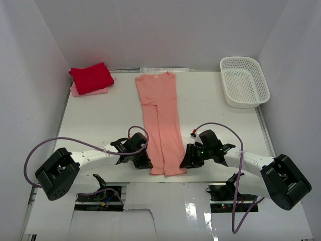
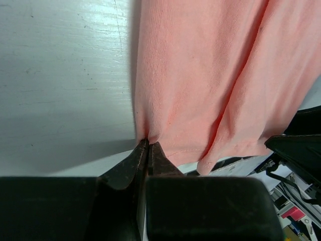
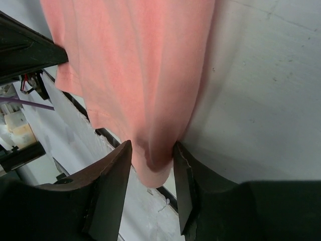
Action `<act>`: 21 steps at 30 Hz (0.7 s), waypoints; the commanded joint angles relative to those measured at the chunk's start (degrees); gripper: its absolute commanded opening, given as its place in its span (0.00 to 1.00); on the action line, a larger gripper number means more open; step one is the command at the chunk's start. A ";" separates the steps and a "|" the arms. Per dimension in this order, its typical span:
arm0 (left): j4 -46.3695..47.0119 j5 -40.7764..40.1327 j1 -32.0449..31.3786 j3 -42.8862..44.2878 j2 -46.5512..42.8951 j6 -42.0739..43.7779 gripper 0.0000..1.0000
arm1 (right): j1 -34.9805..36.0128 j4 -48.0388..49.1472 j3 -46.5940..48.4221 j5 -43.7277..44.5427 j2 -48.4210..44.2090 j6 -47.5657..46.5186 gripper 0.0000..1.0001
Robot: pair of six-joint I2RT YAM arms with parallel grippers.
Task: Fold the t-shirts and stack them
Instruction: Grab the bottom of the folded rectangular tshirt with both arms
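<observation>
A salmon shirt [image 1: 159, 120] lies mid-table, folded lengthwise into a long narrow strip, collar far, hem at the near edge. Its crosswise folds and stacking look still to do. At the far left corner a folded red shirt [image 1: 91, 78] sits on a folded pale pink shirt [image 1: 75, 90]. All are soft matte knit. The left gripper [image 2: 148, 145] pinches the hem's left corner, puckering it. The right gripper [image 3: 152, 145] has its jaws apart, astride the right corner.

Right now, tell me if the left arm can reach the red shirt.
Probably not yet: the left gripper is shut on the hem of the salmon shirt. Bare table lies between it and the red shirt, so after release the way looks free.
</observation>
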 commanded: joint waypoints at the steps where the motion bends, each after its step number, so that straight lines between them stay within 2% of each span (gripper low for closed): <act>1: -0.16 0.27 0.12 -0.97 0.84 -0.56 0.15 | -0.08 0.00 -1.44 -0.62 0.24 0.26 0.44; 3: -0.34 0.10 0.12 -0.97 0.75 -0.65 0.15 | -0.08 -0.35 -1.88 -0.27 0.50 0.26 0.37; 4: -0.51 0.01 0.21 -0.97 0.75 -0.65 0.14 | -0.08 -0.36 -2.06 -0.27 0.67 0.17 0.28; 5: -0.95 -0.17 0.21 -1.06 0.67 -0.73 0.14 | -0.08 -0.27 -2.15 -0.18 0.94 0.17 0.26; 6: -1.04 -0.08 0.47 -1.41 0.58 -0.82 0.14 | -0.08 -0.18 -2.41 -0.18 1.03 0.17 0.18; 8: -0.87 0.18 0.83 -1.94 0.23 -1.08 0.14 | -0.08 0.26 -2.67 -0.18 1.29 0.17 0.09; 14: -0.42 1.85 3.29 -4.40 -2.84 -1.09 0.15 | -0.08 0.35 -2.15 -0.18 1.29 0.17 0.08; 15: -0.95 1.68 3.99 -4.49 -3.72 -0.91 0.34 | -0.08 0.09 -2.06 -0.18 1.38 0.08 0.08; 16: -1.48 1.59 4.34 -4.66 -5.82 -0.74 0.43 | -0.08 0.00 -1.80 -0.18 1.47 0.08 0.08; 19: -1.75 2.03 4.96 -5.63 -8.99 -1.17 0.58 | 0.01 -0.18 -1.62 -0.09 1.91 -0.27 0.08; 21: -1.22 2.82 5.22 -6.77 -9.61 -1.44 0.61 | -0.08 -0.18 -1.44 -0.09 2.08 -0.36 0.08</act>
